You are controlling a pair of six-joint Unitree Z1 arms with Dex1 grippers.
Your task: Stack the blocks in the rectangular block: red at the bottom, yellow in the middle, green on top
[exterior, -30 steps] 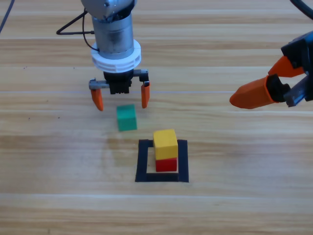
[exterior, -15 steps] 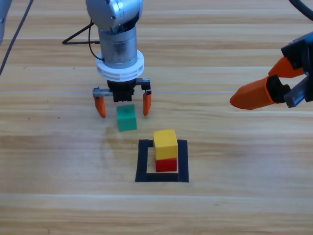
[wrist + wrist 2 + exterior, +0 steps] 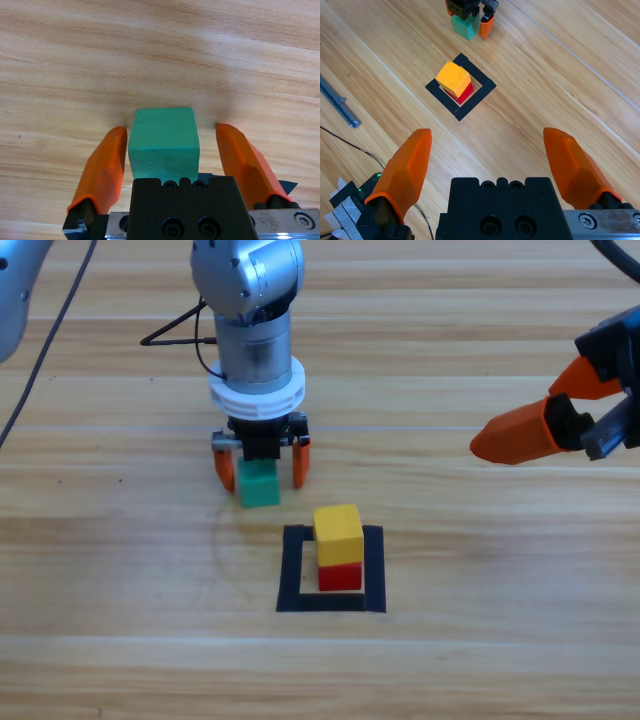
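The left gripper (image 3: 259, 466) stands left of centre in the high view with its jaws spread to either side of the green cube (image 3: 259, 483); one jaw is touching or nearly so, the other apart. The rectangular block (image 3: 290, 570), holding the yellow cube (image 3: 338, 527) on the red cube (image 3: 341, 576), lies just beside it, toward the lower right. The right gripper (image 3: 490, 165), jaws wide and empty, waits at the right edge.

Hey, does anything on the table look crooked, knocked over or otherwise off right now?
One small thing: the yellow cube sits twisted on the red cube, their edges not lined up, inside the tape rectangle. The green cube stands flat between the open left gripper. Nothing is toppled or damaged.
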